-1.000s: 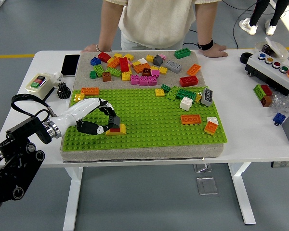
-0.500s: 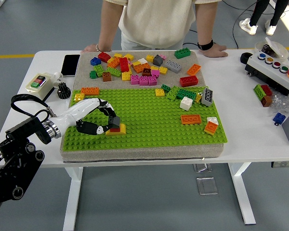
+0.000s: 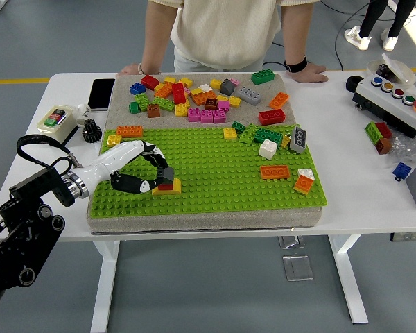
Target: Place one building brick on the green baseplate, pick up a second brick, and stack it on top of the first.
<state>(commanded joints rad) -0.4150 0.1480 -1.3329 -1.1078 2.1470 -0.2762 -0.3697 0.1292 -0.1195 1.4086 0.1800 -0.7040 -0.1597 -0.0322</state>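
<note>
- Down at the left of the green baseplate [image 3: 215, 173], the left hand [image 3: 135, 173] lies low, its fingers curled around a grey brick [image 3: 165, 175].
- That grey brick sits atop a yellow brick [image 3: 168, 188] with a red piece showing between them; the stack stands on the baseplate's near-left part.
- Loose bricks [image 3: 204, 97] crowd the mat's far side.
- A person's hands rest on the counter [image 3: 360, 180] at its far edge.

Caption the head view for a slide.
Left robot hand holds a brick stack on the green baseplate; a person stands opposite.
</note>
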